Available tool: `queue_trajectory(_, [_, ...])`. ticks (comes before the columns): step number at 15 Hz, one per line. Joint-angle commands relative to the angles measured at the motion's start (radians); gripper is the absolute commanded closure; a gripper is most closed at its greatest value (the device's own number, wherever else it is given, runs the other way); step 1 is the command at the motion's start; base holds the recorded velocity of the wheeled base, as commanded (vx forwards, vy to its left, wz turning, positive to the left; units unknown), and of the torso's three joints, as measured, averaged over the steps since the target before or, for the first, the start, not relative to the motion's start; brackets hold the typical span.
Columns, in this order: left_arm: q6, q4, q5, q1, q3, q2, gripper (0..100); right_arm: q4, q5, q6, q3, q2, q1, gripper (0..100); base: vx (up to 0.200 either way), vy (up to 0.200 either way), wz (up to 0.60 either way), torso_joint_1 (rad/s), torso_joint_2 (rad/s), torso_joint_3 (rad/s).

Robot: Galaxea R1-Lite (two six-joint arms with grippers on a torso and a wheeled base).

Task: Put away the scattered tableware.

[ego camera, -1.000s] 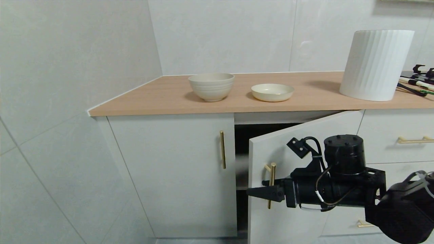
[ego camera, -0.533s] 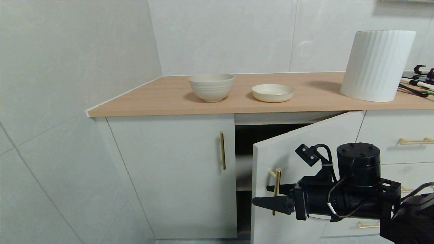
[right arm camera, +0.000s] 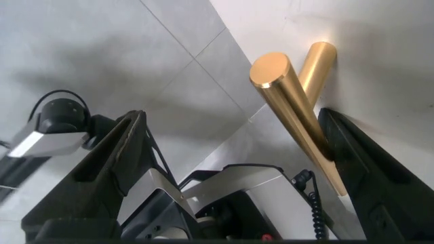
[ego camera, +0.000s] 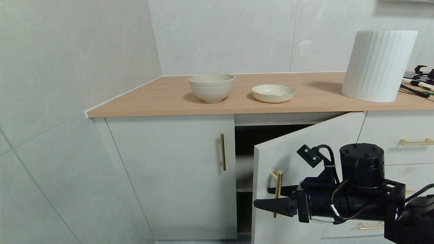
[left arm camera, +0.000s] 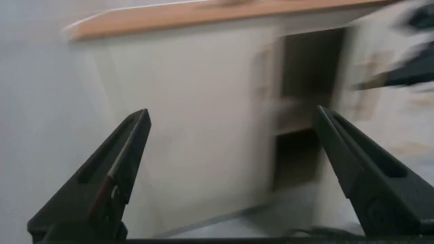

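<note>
A beige ribbed bowl (ego camera: pixel 211 87) and a shallow cream dish (ego camera: pixel 273 93) stand side by side on the wooden counter (ego camera: pixel 162 98). Below them, the right cabinet door (ego camera: pixel 305 145) hangs partly open. My right gripper (ego camera: pixel 276 198) is at its brass handle (ego camera: pixel 278 189), one finger in front of the bar and one behind. In the right wrist view the brass handle (right arm camera: pixel 298 115) sits between the wide-apart fingers, close to one finger (right arm camera: pixel 366 176). My left gripper (left arm camera: pixel 232 114) is open and holds nothing. It faces the cabinet front and its dark opening (left arm camera: pixel 302 122).
A tall white ribbed container (ego camera: pixel 378 66) stands at the counter's right, with pens and tools (ego camera: pixel 418 83) beside it. The left cabinet door (ego camera: pixel 176 169) is closed. Drawers with brass pulls (ego camera: pixel 415 140) lie to the right. A tiled wall closes off the left side.
The right gripper has moved right and slightly down with the handle between its fingers. The cabinet door has swung a little further open.
</note>
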Motion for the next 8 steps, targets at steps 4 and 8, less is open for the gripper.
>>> queue_trajectory(4, [-0.005, -0.063, -0.307, -0.076, -0.332, 0.845, 0, -0.003, -0.002, -0.002, 0.002, -0.008, 0.006, 0, 0.0, 0.0, 0.0, 0.0, 0.0, 0.0])
queue_trajectory(8, [-0.053, -0.402, -0.305, -0.124, -0.314, 1.232, 0, -0.003, -0.002, -0.002, 0.002, -0.008, 0.027, 0, 0.0, 0.0, 0.0, 0.0, 0.0, 0.0])
